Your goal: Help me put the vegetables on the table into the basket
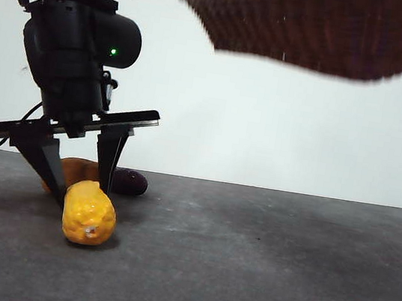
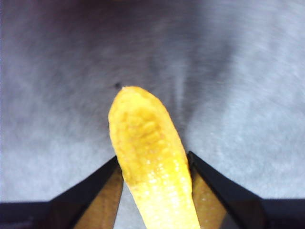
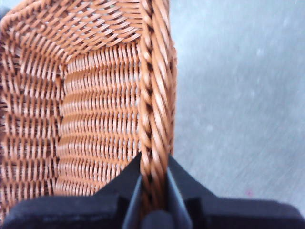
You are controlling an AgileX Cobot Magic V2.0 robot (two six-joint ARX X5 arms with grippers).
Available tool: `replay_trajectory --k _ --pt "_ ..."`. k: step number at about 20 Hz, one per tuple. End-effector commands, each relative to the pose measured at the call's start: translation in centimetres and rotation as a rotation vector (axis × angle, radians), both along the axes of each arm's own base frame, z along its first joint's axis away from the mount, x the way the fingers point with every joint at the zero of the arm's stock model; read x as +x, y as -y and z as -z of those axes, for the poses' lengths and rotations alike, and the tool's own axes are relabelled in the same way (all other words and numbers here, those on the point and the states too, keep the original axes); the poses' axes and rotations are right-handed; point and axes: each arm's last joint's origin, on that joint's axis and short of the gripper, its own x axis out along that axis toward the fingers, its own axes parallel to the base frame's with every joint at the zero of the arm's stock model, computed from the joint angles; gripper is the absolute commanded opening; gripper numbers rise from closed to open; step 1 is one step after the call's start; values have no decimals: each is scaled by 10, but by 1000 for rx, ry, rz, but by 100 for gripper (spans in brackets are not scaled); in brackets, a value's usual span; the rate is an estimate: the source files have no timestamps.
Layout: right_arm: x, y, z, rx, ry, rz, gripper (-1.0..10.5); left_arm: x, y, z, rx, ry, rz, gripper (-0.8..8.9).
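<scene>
My right claw is pinched tight on the braided rim of the basket, which hangs in the air high over the table; the grey stone under it is bare and wide open. My left claw is down at the left side, jaws closed against both flanks of the corn cob, a fat bumpy yellow cob lying on the table. Just behind it sit the orange-brown potato and the dark purple eggplant, side by side.
</scene>
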Motion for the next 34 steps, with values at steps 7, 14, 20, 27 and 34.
replay_trajectory --k 7,14,20,27,34 --pt "21 -3 84 59 -114 186 -12 -38 -8 -86 8 337 347 -9" --pt "21 -4 127 128 -172 300 -12 -100 -7 -155 -174 572 506 -9" --pt "15 -24 142 178 -194 272 -12 -108 59 -149 -352 645 598 -9" --pt "11 -36 141 172 -186 256 -12 -75 100 -84 -330 451 542 -9" --pt "11 -36 141 171 -188 256 -12 -73 102 -72 -318 380 512 437"
